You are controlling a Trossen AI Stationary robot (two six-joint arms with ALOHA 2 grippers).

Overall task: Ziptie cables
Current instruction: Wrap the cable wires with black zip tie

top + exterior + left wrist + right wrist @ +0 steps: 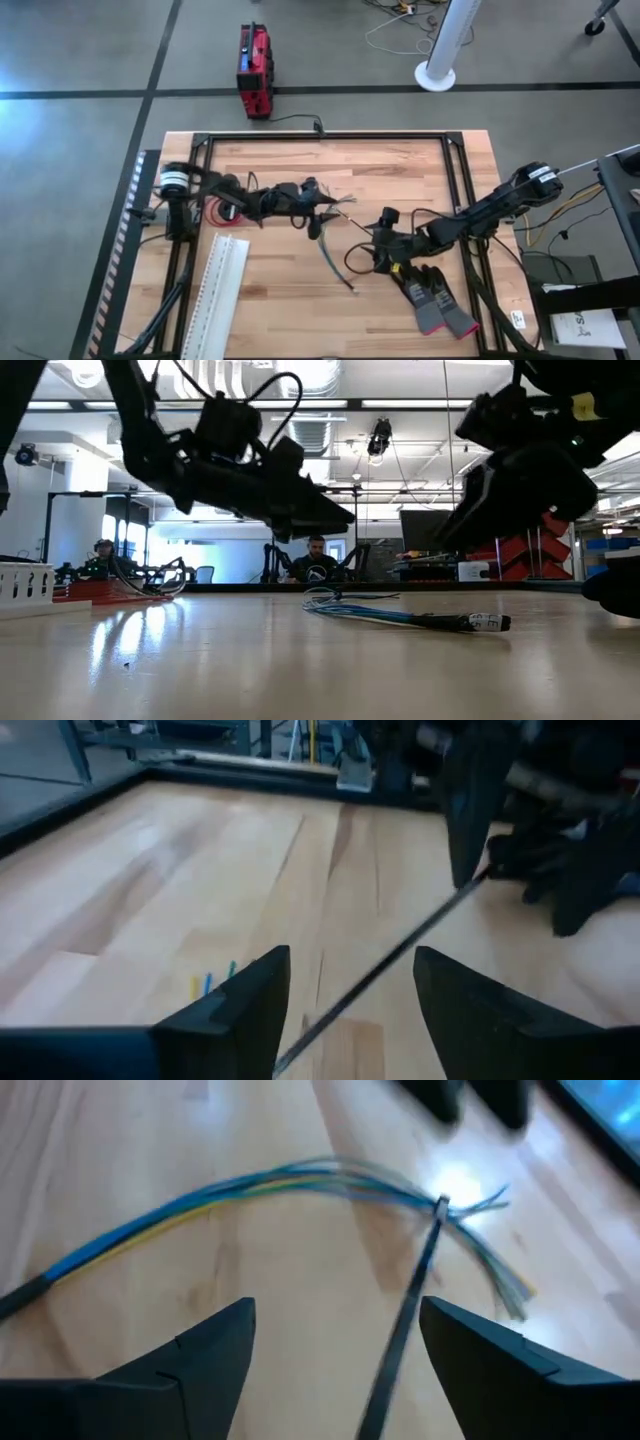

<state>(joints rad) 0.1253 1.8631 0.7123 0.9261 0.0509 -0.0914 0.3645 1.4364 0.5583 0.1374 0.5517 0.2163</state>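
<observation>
A bundle of thin blue and yellow cables (250,1185) lies on the wooden table (270,170) mid-table (333,262), its loose ends fanned out (495,1270). A black ziptie (410,1290) circles the bundle near those ends (441,1204). Its tail runs on between the open fingers of my right gripper (338,1310). My left gripper (350,960) hovers open over the ziptie (400,955), which passes under its gap. The two grippers face each other (322,218) (380,245). A red and black coil (225,212) lies beside the left arm. My right gripper has the ziptie's tail (395,1350) between its open fingers, close to one finger (470,1350); I cannot tell whether it touches. My left gripper touches nothing.
A long white slotted strip (222,290) lies at the near left. Dark gloves (435,300) lie at the near right, below the right arm. A red box (254,70) sits on the floor beyond the far edge. Black frame rails (320,137) border the table.
</observation>
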